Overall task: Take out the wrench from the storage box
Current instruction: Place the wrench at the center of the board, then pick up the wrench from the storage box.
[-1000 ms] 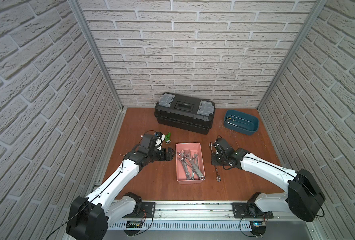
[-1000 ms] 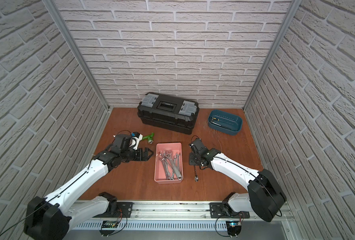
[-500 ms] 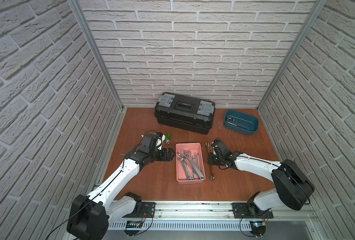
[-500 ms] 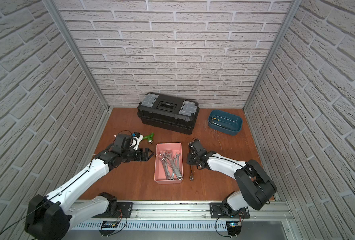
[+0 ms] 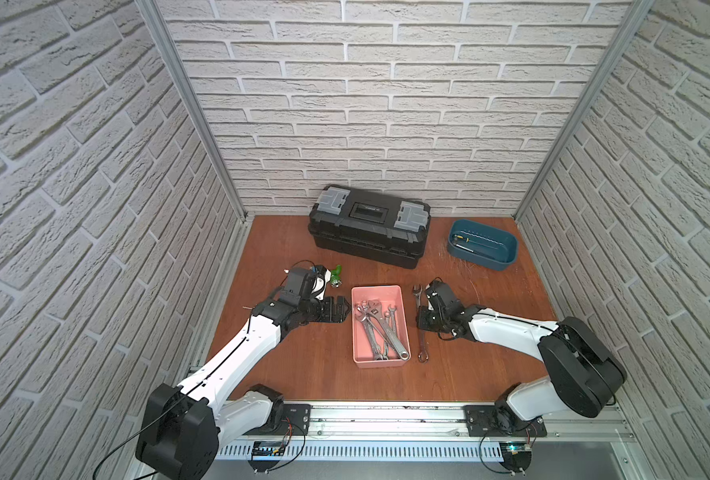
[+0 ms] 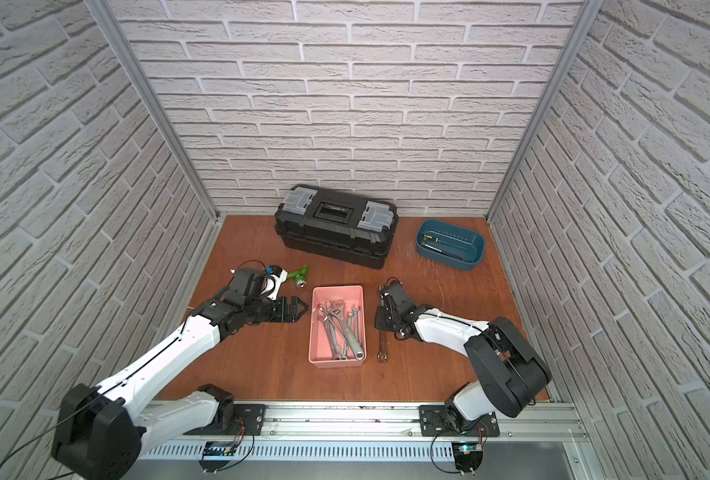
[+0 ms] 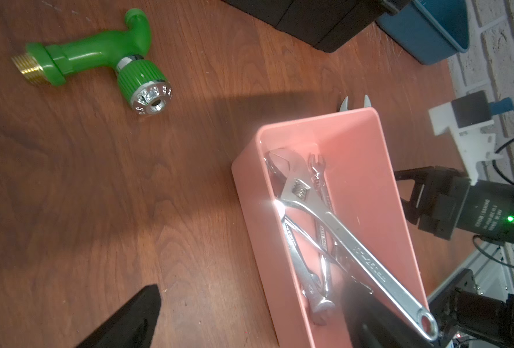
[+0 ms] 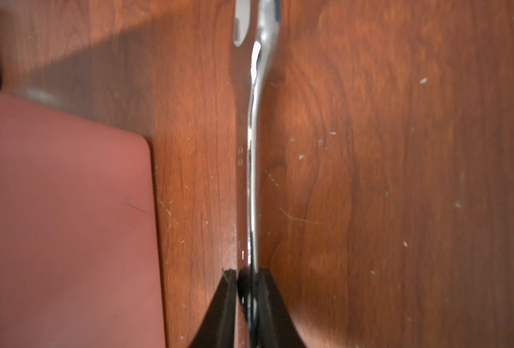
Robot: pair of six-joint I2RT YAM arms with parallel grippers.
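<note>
White brick-pattern walls close in the brown wooden tabletop [image 5: 469, 353] on three sides. A black toolbox [image 5: 368, 232] sits shut against the back edge and a dark-blue tub [image 5: 480, 259] stands near the back right corner; both are well clear of my work, so I judge them bystanders.

Around the middle of the tabletop lies the storage box [image 5: 380, 363], salmon pink and lidless, its long walls running back to front. It holds a tangled pile of spanners [image 5: 380, 332].

My left gripper [image 5: 342, 309] waits just beside the box's left wall with its jaws spread wide and nothing between them. I think it is parked there to keep out of the way. A green tap [image 5: 336, 272] lies on the tabletop behind it.

My right gripper [image 8: 248, 275] reaches down on the box's right side, its jaws close on either side of the wrench [image 5: 422, 345]. Whether they pinch the shaft or merely flank it I cannot tell. The hold is around mid-shaft, which I judge keeps the tool balanced.

The wrench is outside the box, on the tabletop beside the right wall and parallel to it, with a strip of bare wood between. So the task looks all but done. It is slim bright steel, with an open fork toward the back edge and a ring toward the front edge.
</note>
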